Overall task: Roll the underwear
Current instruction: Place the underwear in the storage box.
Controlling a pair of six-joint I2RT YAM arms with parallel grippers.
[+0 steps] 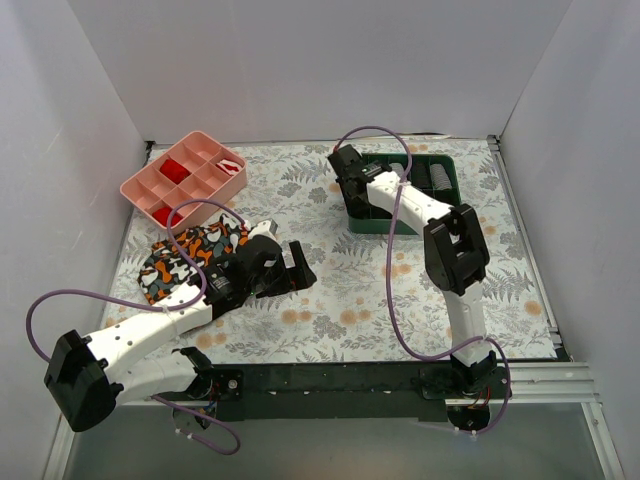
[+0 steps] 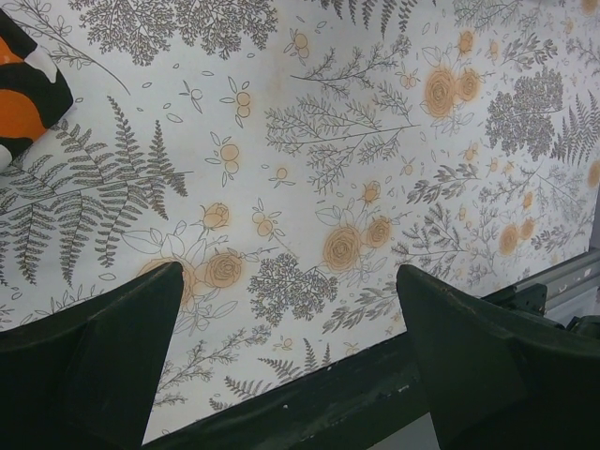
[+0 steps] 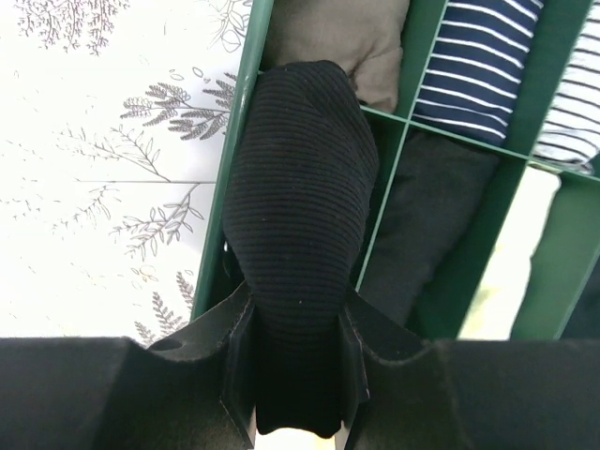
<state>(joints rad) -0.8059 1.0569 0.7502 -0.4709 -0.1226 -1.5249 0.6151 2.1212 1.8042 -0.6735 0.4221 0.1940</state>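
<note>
The underwear (image 3: 300,206) shows in the right wrist view as a black ribbed roll of fabric. My right gripper (image 3: 298,328) is shut on it, one finger on each side. The roll hangs over the left compartment of a green divided tray (image 3: 230,197). A tan-beige fabric (image 3: 347,37) lies just beyond the roll's tip; I cannot tell whether it is the waistband. In the top view my right gripper (image 1: 350,185) is at the tray's left edge and hides the roll. My left gripper (image 1: 300,268) is open and empty, low over the floral table (image 2: 309,169).
The green tray (image 1: 440,165) holds a navy striped garment (image 3: 483,56) and a dark grey one (image 3: 431,216). An orange, black and white patterned cloth (image 1: 185,258) lies by the left arm. A pink divided box (image 1: 185,180) stands at the back left.
</note>
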